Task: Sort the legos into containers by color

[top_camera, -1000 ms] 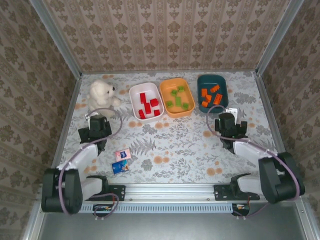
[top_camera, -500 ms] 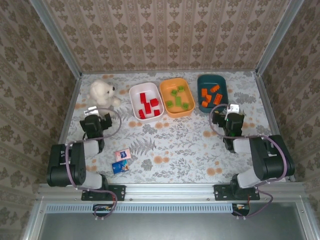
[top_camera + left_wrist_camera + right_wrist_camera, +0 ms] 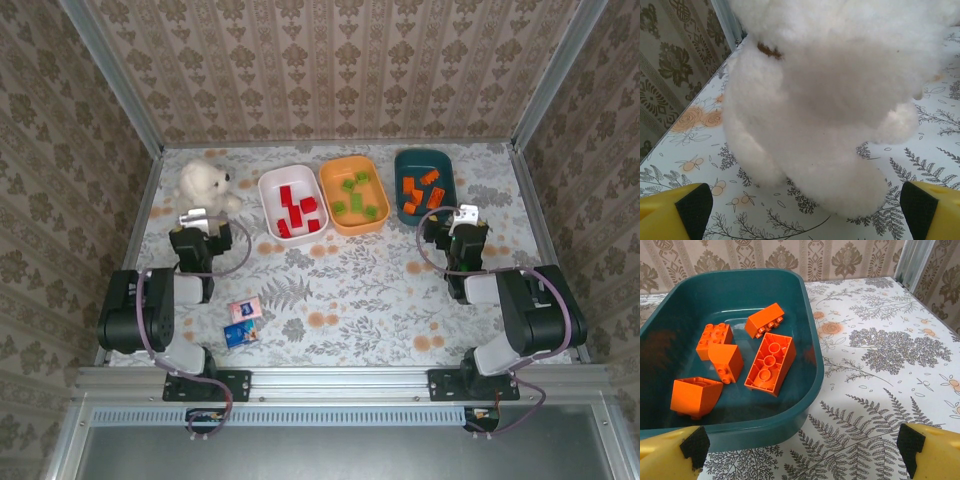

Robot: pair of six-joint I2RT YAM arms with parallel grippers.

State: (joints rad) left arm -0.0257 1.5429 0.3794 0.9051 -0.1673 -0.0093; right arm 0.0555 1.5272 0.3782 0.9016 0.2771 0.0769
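A: So, from above, how is it going?
B: Looking finished, I'd say: red legos (image 3: 288, 212) are lying in the white bin (image 3: 273, 188), green legos (image 3: 370, 212) in the orange bin (image 3: 350, 226), orange legos (image 3: 434, 197) in the teal bin (image 3: 447, 168). The left arm (image 3: 140, 312) and right arm (image 3: 530, 310) are sitting folded low.
A: Left wrist?
B: Empty, the left hand (image 3: 807, 207) is gaping before the bear (image 3: 830, 100).
A: Right wrist?
B: Likewise the right hand (image 3: 803, 450) is gaping empty, facing the teal bin.

1. The left container (image 3: 305, 178), middle container (image 3: 378, 192) and right container (image 3: 415, 165) are sitting in a row far on the surface (image 3: 380, 290).
2. Legos (image 3: 297, 211) are lying inside each.
3. A plush bear (image 3: 205, 186) is sitting left of them.
4. Two printed squares (image 3: 245, 310) are lying near-left.
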